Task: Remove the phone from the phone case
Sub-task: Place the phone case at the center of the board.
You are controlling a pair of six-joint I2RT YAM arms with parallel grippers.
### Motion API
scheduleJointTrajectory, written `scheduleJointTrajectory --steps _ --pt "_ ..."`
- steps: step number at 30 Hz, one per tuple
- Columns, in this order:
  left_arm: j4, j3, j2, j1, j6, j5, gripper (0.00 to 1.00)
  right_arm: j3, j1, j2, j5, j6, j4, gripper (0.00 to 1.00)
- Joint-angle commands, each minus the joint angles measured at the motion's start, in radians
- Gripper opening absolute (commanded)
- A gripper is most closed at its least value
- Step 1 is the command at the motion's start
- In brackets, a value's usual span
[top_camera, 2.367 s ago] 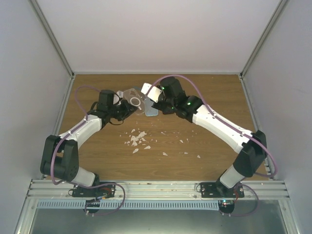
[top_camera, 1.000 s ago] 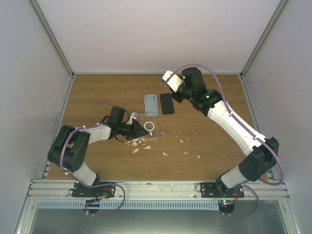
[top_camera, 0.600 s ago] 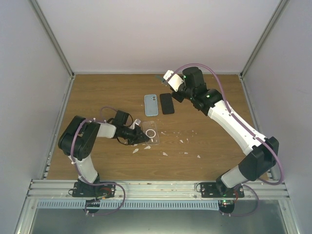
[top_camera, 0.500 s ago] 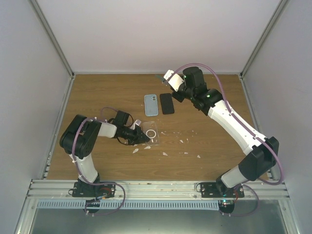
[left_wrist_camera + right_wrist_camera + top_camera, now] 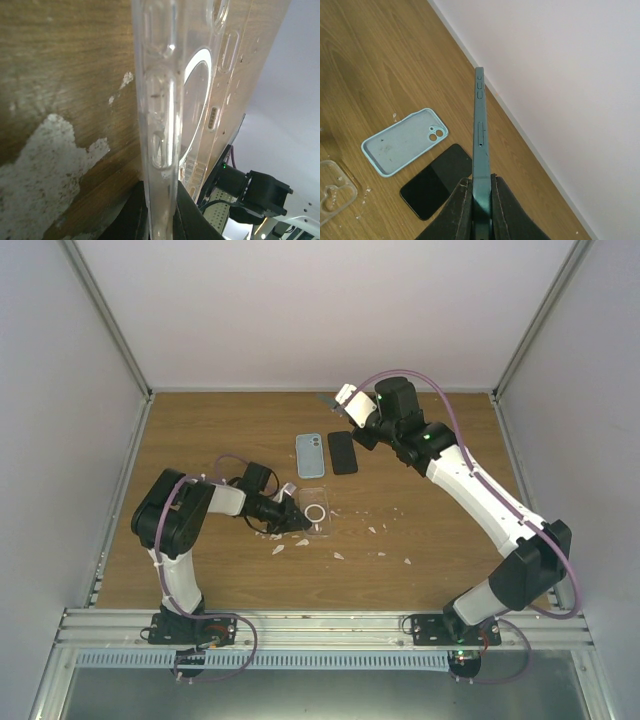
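On my left, the left gripper (image 5: 288, 520) is clamped on the edge of a clear plastic phone case with a white ring (image 5: 313, 512), one of two cases I count, held low at the brown wooden table (image 5: 200, 430) (edge-on and empty in the wrist view). Small white flakes (image 5: 283, 531) lie scattered beside it, too many for me to count. Further back lies the second case, a light blue soft one (image 5: 310, 454), with a black phone (image 5: 343, 452) flat just beside it. On my right, the right gripper (image 5: 481, 210) pinches the second phone, a bare dark teal handset (image 5: 481, 135), raised above the table.
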Motion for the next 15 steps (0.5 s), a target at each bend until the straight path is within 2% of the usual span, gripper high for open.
scheduleJointTrajectory --steps 1,3,4,11,15 --pt "-0.06 0.018 0.01 -0.005 0.029 -0.026 0.06 0.021 -0.011 -0.004 -0.005 0.02 0.048 0.01" --pt "-0.066 0.018 0.006 -0.002 0.031 -0.034 0.2 0.024 -0.011 -0.002 -0.008 0.022 0.047 0.0" --pt "-0.068 0.015 0.001 -0.001 0.031 -0.037 0.23 0.025 -0.011 -0.001 -0.008 0.021 0.046 0.01" --pt "-0.08 0.001 -0.028 0.011 0.029 -0.063 0.38 0.035 -0.012 0.004 -0.013 0.025 0.043 0.01" --pt "-0.101 -0.009 -0.054 0.022 0.029 -0.093 0.57 0.046 -0.011 0.007 -0.014 0.026 0.035 0.0"
